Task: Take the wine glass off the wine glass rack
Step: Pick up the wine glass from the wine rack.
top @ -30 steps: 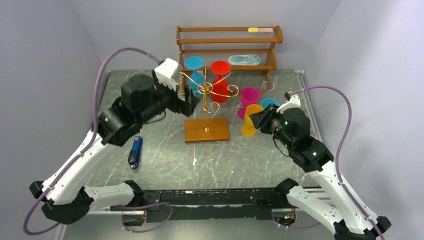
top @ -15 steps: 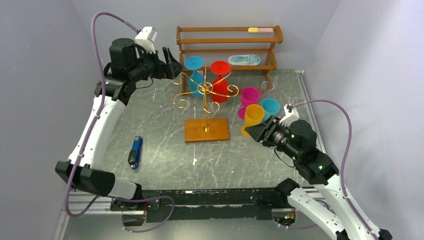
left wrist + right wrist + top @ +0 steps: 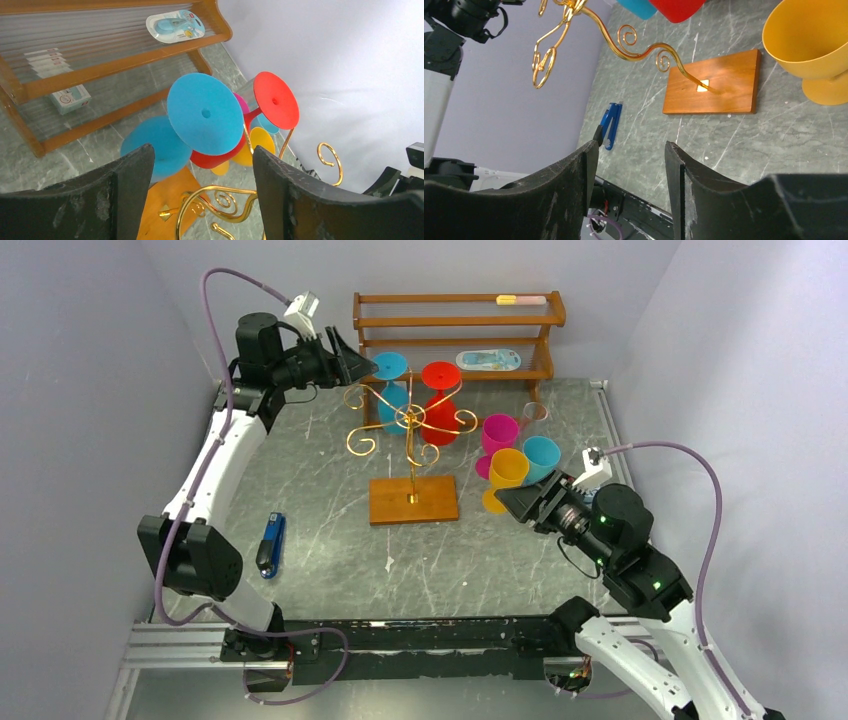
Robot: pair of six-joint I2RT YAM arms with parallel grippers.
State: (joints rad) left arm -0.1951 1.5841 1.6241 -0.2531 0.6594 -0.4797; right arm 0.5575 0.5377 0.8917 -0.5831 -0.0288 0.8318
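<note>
The wine glass rack (image 3: 410, 418) is a gold pole with scroll arms on a rectangular wooden base (image 3: 413, 500). A blue wine glass (image 3: 388, 368) and a red wine glass (image 3: 440, 390) hang from it upside down, feet up. My left gripper (image 3: 352, 360) is raised at the back left, open, just left of the blue glass's foot. In the left wrist view the blue foot disc (image 3: 205, 114) sits ahead between the open fingers of the left gripper (image 3: 202, 155), apart from both. My right gripper (image 3: 510, 502) is open and empty beside a yellow glass (image 3: 507, 468).
A pink glass (image 3: 499, 430), a blue cup (image 3: 541, 452) and a clear glass (image 3: 535, 412) stand right of the rack. A three-tier wooden shelf (image 3: 455, 325) holds a packet (image 3: 488, 360) at the back. A blue tool (image 3: 270, 545) lies at the left front.
The left arm moved from beside the rack to the back left, its gripper now at the blue glass's foot, jaws slightly narrower. The right gripper opened and drew back from the yellow glass.
</note>
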